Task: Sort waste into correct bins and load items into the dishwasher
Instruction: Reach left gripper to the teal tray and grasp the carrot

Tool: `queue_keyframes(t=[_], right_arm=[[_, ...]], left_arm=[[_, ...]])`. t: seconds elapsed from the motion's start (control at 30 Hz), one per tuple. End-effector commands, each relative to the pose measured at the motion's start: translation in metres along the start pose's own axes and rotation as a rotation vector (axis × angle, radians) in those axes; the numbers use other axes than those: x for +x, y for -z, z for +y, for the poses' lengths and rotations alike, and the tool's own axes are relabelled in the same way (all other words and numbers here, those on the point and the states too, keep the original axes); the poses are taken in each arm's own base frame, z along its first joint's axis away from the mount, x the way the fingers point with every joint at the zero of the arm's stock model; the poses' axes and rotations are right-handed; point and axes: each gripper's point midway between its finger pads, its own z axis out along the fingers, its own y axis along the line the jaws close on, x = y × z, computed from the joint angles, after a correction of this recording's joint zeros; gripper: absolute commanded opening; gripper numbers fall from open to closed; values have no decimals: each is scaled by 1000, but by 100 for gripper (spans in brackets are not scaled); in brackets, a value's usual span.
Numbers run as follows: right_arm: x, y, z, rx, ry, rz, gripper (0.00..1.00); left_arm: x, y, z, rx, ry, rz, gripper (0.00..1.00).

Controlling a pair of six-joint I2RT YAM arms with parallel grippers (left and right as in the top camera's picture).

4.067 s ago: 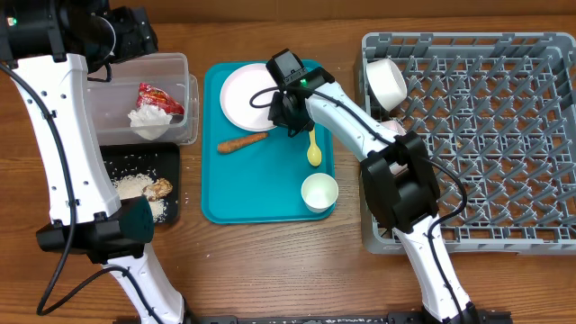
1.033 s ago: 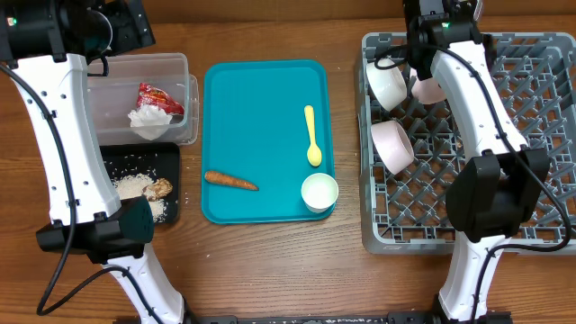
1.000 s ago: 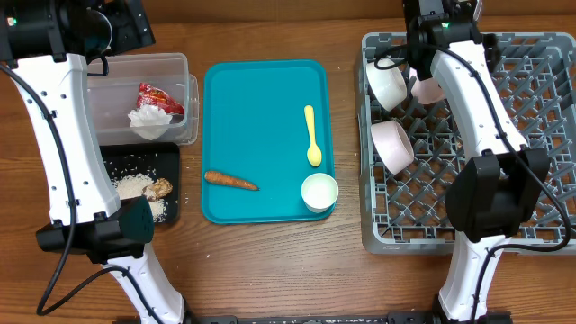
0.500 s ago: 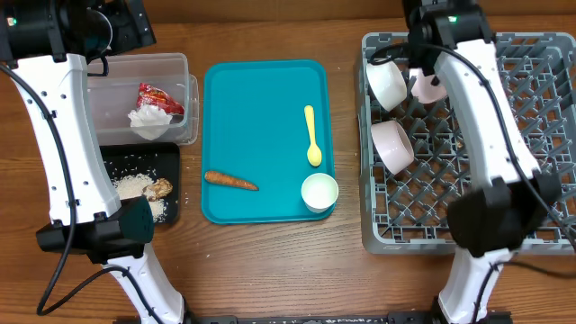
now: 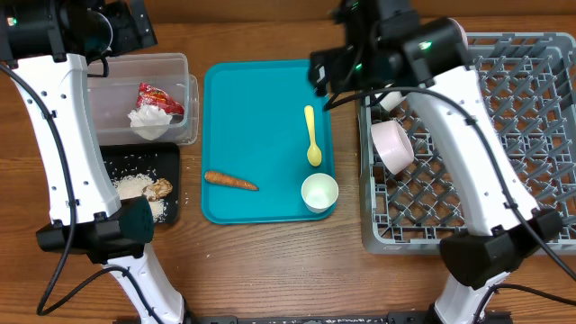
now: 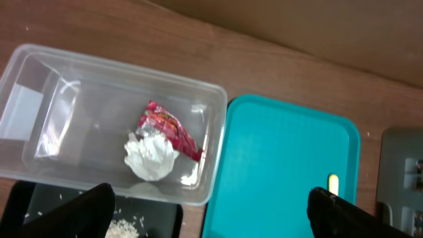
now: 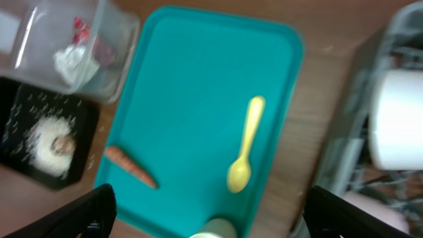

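My right gripper (image 5: 326,79) hangs open and empty over the far right corner of the teal tray (image 5: 261,108). Below it in the right wrist view lie the yellow spoon (image 7: 244,155), the orange carrot (image 7: 131,166) and the white cup (image 7: 215,229). A pink cup lies in the grey dish rack (image 5: 504,162), behind it a white cup (image 5: 390,100). My left gripper (image 6: 211,221) is open above the clear tub (image 6: 39,99), which holds the red wrapper (image 6: 168,129) and the white napkin (image 6: 152,157).
The black tray (image 5: 121,162) in front of the tub holds rice (image 5: 135,186) and a brown lump (image 5: 161,188). The rack fills the table's right side. Both arm bases stand at the front edge.
My right arm has swung left from over the rack's far left corner to over the teal tray. The plate, once on the tray, stands in the rack. The left arm has not moved.
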Motion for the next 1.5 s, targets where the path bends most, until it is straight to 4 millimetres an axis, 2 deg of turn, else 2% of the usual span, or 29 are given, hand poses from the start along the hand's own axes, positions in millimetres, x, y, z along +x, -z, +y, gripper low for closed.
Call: queue_keyframes(t=[0.0,0.07,0.3,0.43,0.5,0.6,0.7,0.73,0.8,0.9,1.0,1.1,1.3,1.47], right_arm=[[13,-10,11,-47,-26,58,90],[24,-17,13,-44,-29,95,87],[59,-48,31,-45,-32,203,87],[57,-50,29,-44,-63,194,88],[51,-48,22,-40,-88,174,88],[45,-44,1,-18,-154,162,88],[46,-34,-25,13,-200,172,88],[47,-29,-34,22,-209,176,88],[49,-20,-49,39,-229,179,88],[48,-6,-74,64,-287,164,88],[47,2,-90,79,-325,148,88],[47,4,-95,82,-339,148,88],[48,4,-94,81,-333,151,88],[50,4,-94,81,-320,160,88]], left_arm=[[7,-1,-10,35,-33,27,94],[10,-1,-11,34,-40,40,94],[33,0,-24,43,-79,123,91],[65,-4,-58,134,-123,242,78],[85,-10,-83,178,-158,306,79],[120,-27,-102,137,-224,413,93],[162,-47,-106,45,-260,541,91],[176,-52,-108,29,-264,585,86],[202,-60,-108,-6,-247,670,81],[235,-67,-105,-75,-203,770,80],[252,-73,-95,-175,-149,805,72],[259,-80,-76,-321,-84,787,71],[270,-105,-68,-377,-6,751,70],[276,-127,-52,-466,57,675,71]])
